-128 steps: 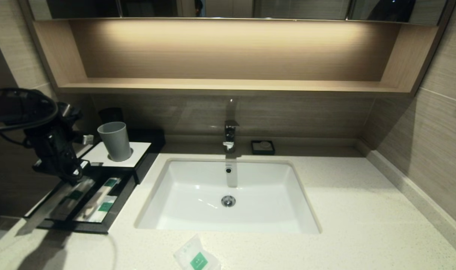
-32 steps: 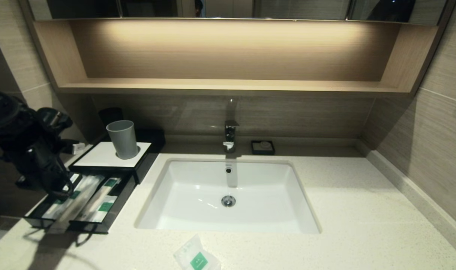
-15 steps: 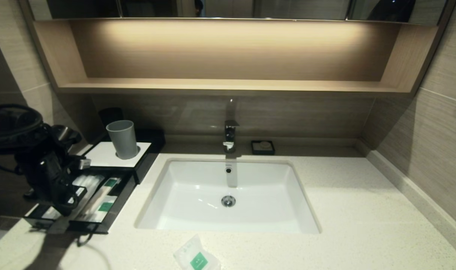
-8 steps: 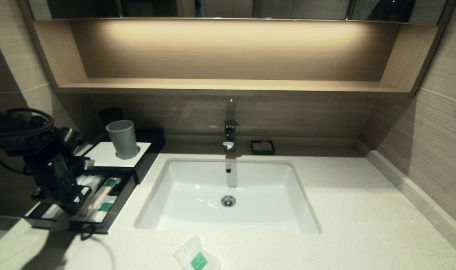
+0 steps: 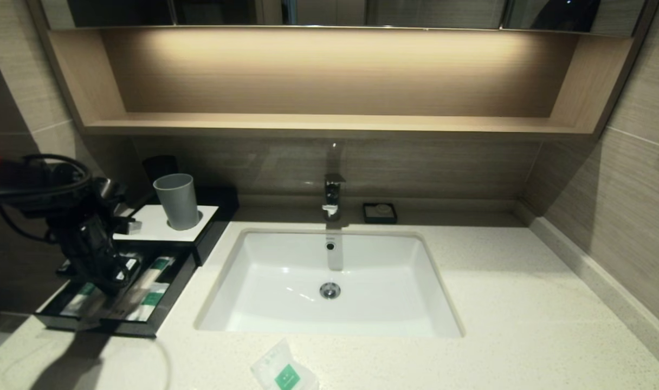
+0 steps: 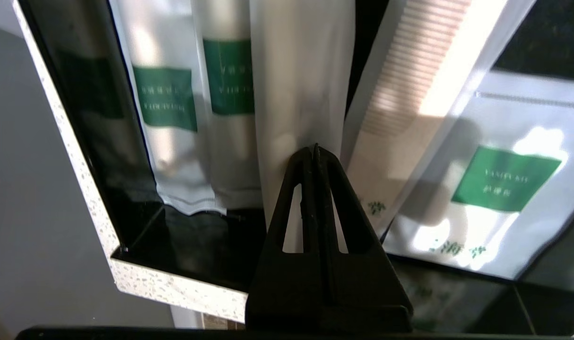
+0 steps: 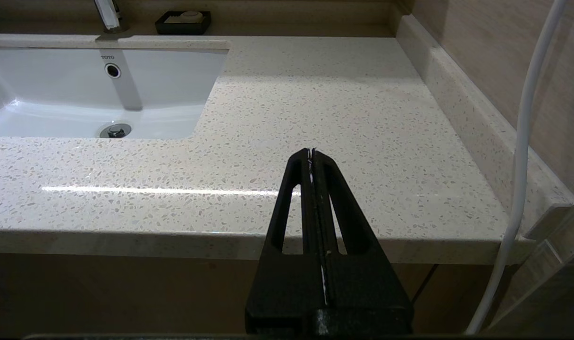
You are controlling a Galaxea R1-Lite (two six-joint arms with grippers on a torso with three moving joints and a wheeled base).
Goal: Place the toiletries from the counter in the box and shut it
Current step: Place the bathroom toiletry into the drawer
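Observation:
The black box (image 5: 210, 234) with a white top sits left of the sink, its drawer (image 5: 164, 303) pulled out. Several clear-wrapped toiletries with green labels (image 5: 152, 298) lie in the drawer. My left gripper (image 5: 111, 283) hangs over the drawer, shut, its tips (image 6: 315, 147) on a white-wrapped stick (image 6: 301, 85) that runs on beneath the fingers. Beside that stick lie green-labelled sticks (image 6: 166, 97) and a flat packet (image 6: 504, 179). A small sachet (image 5: 283, 372) with a green square rests on the counter (image 5: 497, 303) at its front edge. My right gripper (image 7: 311, 150) is shut and empty off the counter's front right.
A grey cup (image 5: 176, 201) stands on the box's white top. The white sink (image 5: 329, 271) with its tap (image 5: 332, 195) fills the middle. A black soap dish (image 5: 380, 212) sits behind it. A wall upstand (image 5: 595, 281) borders the counter's right side.
Over the last second my left gripper moved right and a little back over the drawer, staying shut. The sachet and the cup have not moved.

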